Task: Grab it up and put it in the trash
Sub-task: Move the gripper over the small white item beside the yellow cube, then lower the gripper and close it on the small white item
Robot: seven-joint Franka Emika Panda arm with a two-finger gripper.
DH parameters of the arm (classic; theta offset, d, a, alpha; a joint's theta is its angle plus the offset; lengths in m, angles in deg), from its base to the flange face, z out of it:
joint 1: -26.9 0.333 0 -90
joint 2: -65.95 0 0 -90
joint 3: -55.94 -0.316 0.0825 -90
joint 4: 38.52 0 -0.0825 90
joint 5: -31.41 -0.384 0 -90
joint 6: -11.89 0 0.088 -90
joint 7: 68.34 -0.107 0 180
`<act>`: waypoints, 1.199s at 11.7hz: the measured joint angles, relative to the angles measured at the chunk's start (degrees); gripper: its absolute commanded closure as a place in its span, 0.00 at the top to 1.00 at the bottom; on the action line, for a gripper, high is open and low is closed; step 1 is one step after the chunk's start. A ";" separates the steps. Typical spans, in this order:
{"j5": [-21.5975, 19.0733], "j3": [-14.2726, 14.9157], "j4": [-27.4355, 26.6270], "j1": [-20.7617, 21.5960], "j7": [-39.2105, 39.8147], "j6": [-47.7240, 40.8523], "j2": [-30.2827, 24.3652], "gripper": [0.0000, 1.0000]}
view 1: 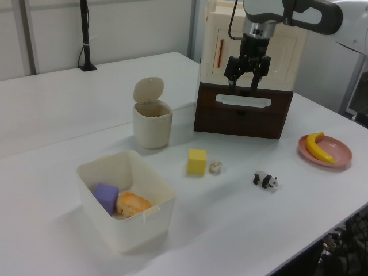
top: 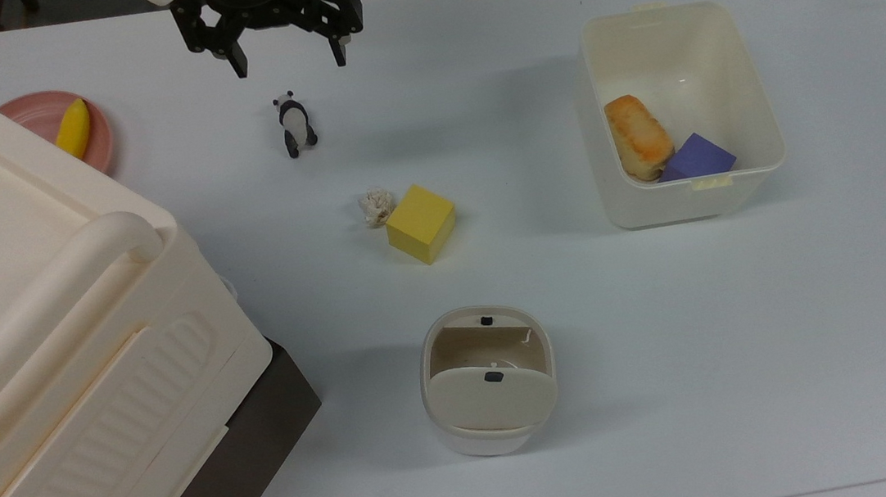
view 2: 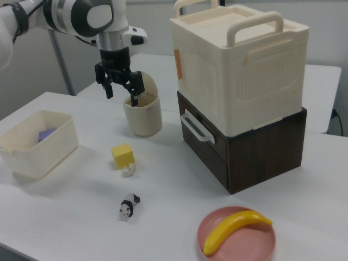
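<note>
1. In the top view we see the gripper (top: 283, 58) at the upper left of centre, high over the counter (top: 495, 276), its fingers (top: 238, 62) spread wide and holding nothing.
2. The wad (top: 377, 206) lies on the counter near the frame's centre, just beside the cube (top: 420, 223) on the top view's left; whether they touch we cannot tell. The panda (top: 294, 124) stands between wad and gripper, well apart from the wad.
3. The bin (top: 488, 379) sits in the lower centre, its flap tipped so the mouth shows open.
4. We judge the wad light, soft and crushable, so it should give under the fingers rather than slip, and a gentle pinch will hold it.
5. We would take it across its middle, fingers coming down on the two sides not facing the cube, so neither finger strikes the cube.
6. The grab has not begun; the reach to the wad comes first.
</note>
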State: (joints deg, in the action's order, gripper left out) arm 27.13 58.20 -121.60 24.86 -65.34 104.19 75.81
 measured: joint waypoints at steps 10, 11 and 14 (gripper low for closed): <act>6.95 -0.85 -3.05 4.19 1.29 2.40 5.66 1.00; 10.24 -0.91 -3.51 5.81 4.96 2.77 7.55 1.00; 14.86 -0.92 -5.26 7.67 20.48 2.84 10.43 1.00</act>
State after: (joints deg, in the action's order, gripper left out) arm 41.98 57.28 -126.86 32.53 -44.86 107.03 86.24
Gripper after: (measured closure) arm 0.000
